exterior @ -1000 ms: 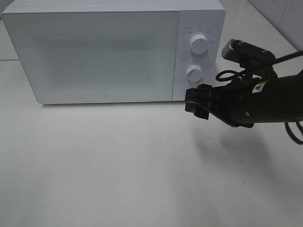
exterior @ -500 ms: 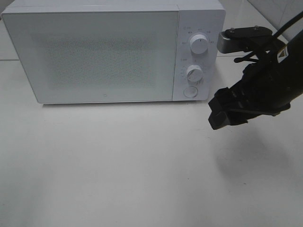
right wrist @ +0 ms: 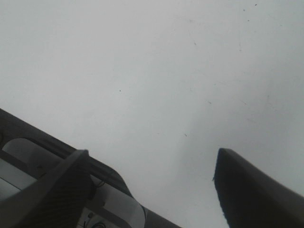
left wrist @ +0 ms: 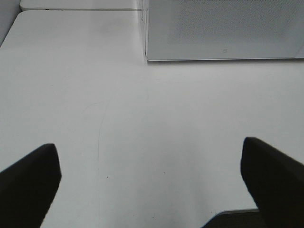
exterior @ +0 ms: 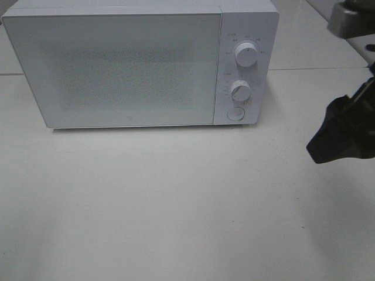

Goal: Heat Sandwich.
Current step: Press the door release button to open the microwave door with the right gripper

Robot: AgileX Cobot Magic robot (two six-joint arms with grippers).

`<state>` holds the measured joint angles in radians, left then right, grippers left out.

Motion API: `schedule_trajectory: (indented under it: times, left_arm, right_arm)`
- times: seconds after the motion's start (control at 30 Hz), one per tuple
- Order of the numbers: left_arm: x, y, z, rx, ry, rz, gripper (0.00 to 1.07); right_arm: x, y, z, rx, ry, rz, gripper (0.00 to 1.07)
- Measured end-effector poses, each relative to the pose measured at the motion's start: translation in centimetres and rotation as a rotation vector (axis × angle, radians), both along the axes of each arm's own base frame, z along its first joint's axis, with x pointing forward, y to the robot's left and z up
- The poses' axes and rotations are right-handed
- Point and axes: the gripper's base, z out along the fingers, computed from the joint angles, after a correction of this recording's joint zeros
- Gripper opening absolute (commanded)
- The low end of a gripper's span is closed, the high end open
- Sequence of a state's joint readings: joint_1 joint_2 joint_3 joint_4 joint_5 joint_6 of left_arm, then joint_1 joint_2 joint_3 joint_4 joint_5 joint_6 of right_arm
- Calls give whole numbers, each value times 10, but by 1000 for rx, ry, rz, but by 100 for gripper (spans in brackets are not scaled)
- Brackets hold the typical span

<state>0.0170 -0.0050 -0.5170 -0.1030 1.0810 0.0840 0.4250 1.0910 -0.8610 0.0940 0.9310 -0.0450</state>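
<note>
The microwave (exterior: 129, 64) sits shut, sandwich unseen, presumably inside; right gripper (right wrist: 151, 159) and left gripper (left wrist: 148, 147) hover over the table (exterior: 176, 199), jaws spread wide, holding nothing, likely standing clear.

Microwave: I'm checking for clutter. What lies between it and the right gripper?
Nothing: only bare table separates the microwave from the right gripper, in the exterior high view.

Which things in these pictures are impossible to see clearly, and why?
Sandwich: seen in no view; the closed, speckled door of the microwave hides its inside.
Dial markings, exterior view: too small to read.
Right gripper, exterior view: partly cut off by the picture's edge.
</note>
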Motion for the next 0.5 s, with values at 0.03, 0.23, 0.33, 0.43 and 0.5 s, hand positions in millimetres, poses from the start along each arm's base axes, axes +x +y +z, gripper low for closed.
schedule_trajectory:
  times: [0.03, 0.23, 0.33, 0.43, 0.5]
  left_arm:
    - [0, 0, 0, 0, 0, 0, 97]
    - [0, 0, 0, 0, 0, 0, 97]
    - [0, 0, 0, 0, 0, 0, 97]
    - [0, 0, 0, 0, 0, 0, 97]
    - [0, 0, 0, 0, 0, 0, 97]
  right_arm:
    - [0, 0, 0, 0, 0, 0, 73]
    - [-36, -16, 26, 26, -78, 12, 73]
    - [-56, -26, 36, 37, -109, 18, 73]
    - [-68, -32, 41, 39, -134, 17, 73]
    - [-82, -41, 47, 44, -185, -5, 73]
